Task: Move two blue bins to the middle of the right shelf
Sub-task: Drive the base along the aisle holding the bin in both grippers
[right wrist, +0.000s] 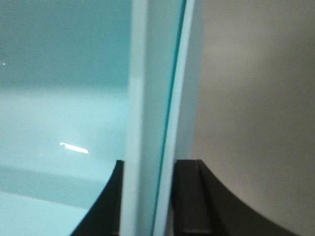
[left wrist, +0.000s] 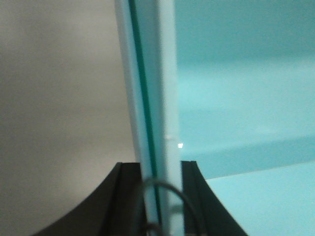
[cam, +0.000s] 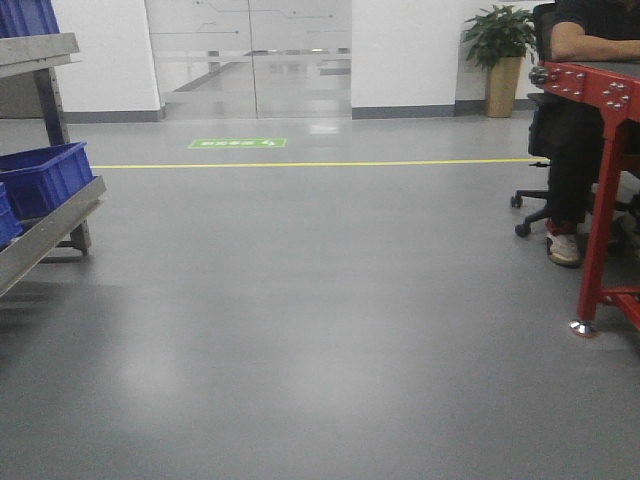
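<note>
The pale blue bins do not appear in the front view. In the left wrist view a pale blue bin [left wrist: 236, 98] fills the right half, and its upright wall runs down between the black fingers [left wrist: 127, 196] of my left gripper [left wrist: 160, 169], which is shut on it. The wall shows two pale layers with a thin dark teal line between them. In the right wrist view the bin's inside [right wrist: 59, 98] fills the left half, and my right gripper [right wrist: 147, 167] is shut on its opposite wall. The right shelf is out of view.
A metal shelf rack [cam: 50, 225] at the left edge holds dark blue bins [cam: 45, 178]. At the right stand a red table [cam: 605, 180] and a seated person [cam: 585, 120] on an office chair. A potted plant [cam: 500, 60], glass doors and a yellow floor line [cam: 320, 163] lie ahead.
</note>
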`<state>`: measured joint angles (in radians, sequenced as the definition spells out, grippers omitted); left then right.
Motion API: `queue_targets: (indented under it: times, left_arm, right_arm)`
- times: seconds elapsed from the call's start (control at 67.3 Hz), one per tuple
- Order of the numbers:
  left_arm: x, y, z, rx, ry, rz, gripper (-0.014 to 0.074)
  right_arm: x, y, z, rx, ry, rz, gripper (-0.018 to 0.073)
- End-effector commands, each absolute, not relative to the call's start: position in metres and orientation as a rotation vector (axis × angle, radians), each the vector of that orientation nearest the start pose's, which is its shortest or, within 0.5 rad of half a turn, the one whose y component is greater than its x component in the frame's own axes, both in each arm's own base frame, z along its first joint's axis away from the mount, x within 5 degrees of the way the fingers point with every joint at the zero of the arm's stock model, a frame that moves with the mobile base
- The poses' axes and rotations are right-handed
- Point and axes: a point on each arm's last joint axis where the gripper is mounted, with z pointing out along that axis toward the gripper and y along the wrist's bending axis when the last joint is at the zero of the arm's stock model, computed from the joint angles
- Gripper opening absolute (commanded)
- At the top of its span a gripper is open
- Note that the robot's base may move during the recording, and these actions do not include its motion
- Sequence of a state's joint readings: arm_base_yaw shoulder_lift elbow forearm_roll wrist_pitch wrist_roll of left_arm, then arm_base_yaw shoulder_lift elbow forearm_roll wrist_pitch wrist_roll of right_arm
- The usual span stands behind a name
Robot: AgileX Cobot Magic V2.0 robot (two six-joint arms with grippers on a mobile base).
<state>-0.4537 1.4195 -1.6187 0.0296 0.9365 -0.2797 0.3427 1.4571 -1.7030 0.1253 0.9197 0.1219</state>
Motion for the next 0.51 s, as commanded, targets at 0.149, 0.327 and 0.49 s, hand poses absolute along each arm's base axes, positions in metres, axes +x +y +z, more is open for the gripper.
queue_targets:
  times: [0.149,0.327,0.49]
  left_arm:
    - [0.2704,-0.1289,0.4584,0.209,2.140,-0.383,-0.0111]
    - [0.2704,-0.1289,0.4584,0.209,2.140,-0.383,-0.0111]
    - [0.2704,-0.1289,0.4584,0.209,2.140,-0.383,-0.0111]
  right_arm:
    - [0.2857,0.1106,0.4829,-0.190,2.026,0.455,-0.0154]
    - [0.2857,0.1106,0.4829,-0.190,2.026,0.455,-0.0154]
    - [0.2857,0.1106,0.4829,-0.190,2.026,0.455,-0.0154]
